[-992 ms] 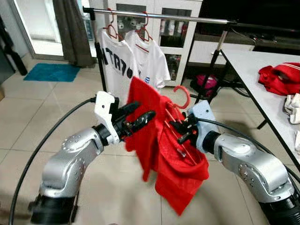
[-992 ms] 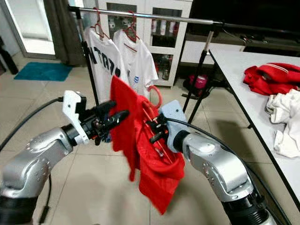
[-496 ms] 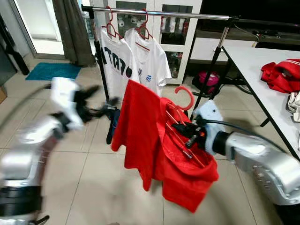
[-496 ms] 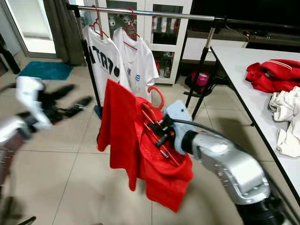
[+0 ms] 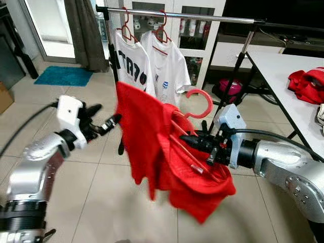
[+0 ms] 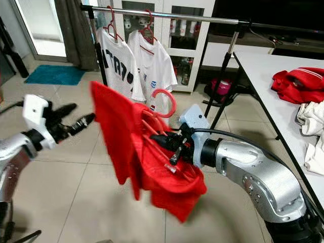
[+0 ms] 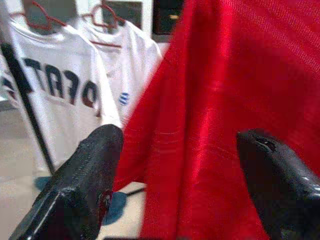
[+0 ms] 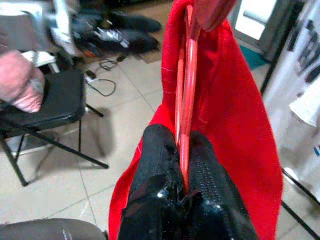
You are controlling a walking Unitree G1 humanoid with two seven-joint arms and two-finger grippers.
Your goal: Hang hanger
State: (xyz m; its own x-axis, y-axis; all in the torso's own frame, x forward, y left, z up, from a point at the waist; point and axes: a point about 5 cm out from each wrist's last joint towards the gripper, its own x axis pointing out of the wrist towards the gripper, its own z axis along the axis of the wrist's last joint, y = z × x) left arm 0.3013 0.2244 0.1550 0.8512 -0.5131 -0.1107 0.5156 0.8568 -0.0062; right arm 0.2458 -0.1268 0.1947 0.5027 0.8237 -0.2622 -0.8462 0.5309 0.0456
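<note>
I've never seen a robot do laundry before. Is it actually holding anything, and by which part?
Yes. The right gripper pinches the red hanger by its thin bars, with a red shirt draped on it. The left gripper is open and holds nothing.

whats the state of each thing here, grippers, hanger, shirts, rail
right gripper: shut on the red hanger
left gripper: open, apart from the cloth
red shirt: draped on the hanger, not yet on the rail
clothes rail: upright
two white shirts: hanging on the rail
red garment: crumpled on the table
</note>
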